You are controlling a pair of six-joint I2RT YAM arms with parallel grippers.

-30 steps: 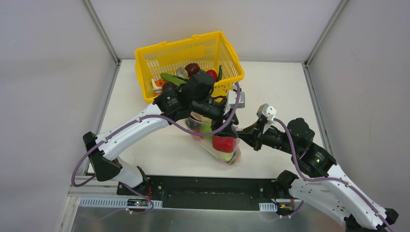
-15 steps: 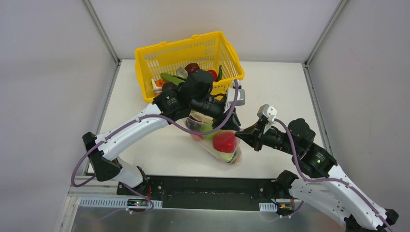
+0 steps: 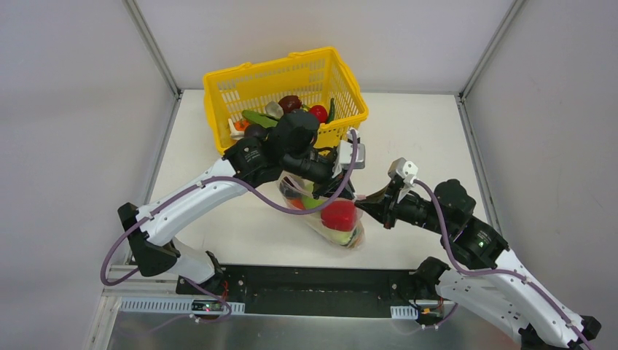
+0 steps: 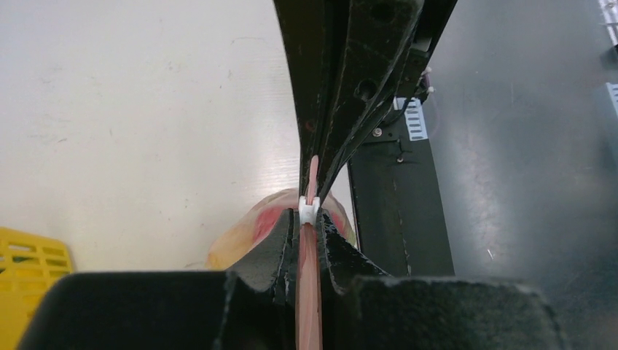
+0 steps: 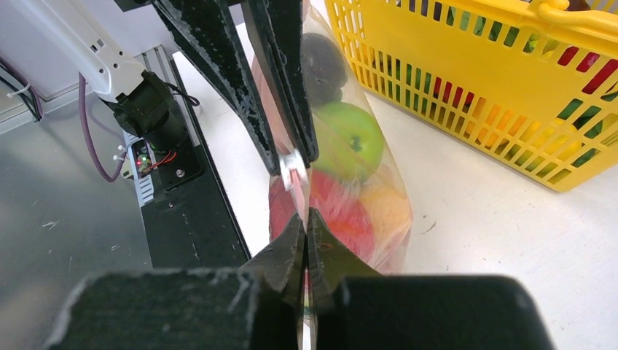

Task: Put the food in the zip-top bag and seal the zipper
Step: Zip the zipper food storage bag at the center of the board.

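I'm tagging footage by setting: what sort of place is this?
Probably a robot lab test cell: bare grey panel walls enclose a white table, with toy food in a yellow basket.

The zip-top bag (image 3: pixel 351 239) of food (image 3: pixel 338 214) sits near the yellow basket (image 3: pixel 218 109).

The zip-top bag (image 5: pixel 379 204) is glossy, crinkled plastic.
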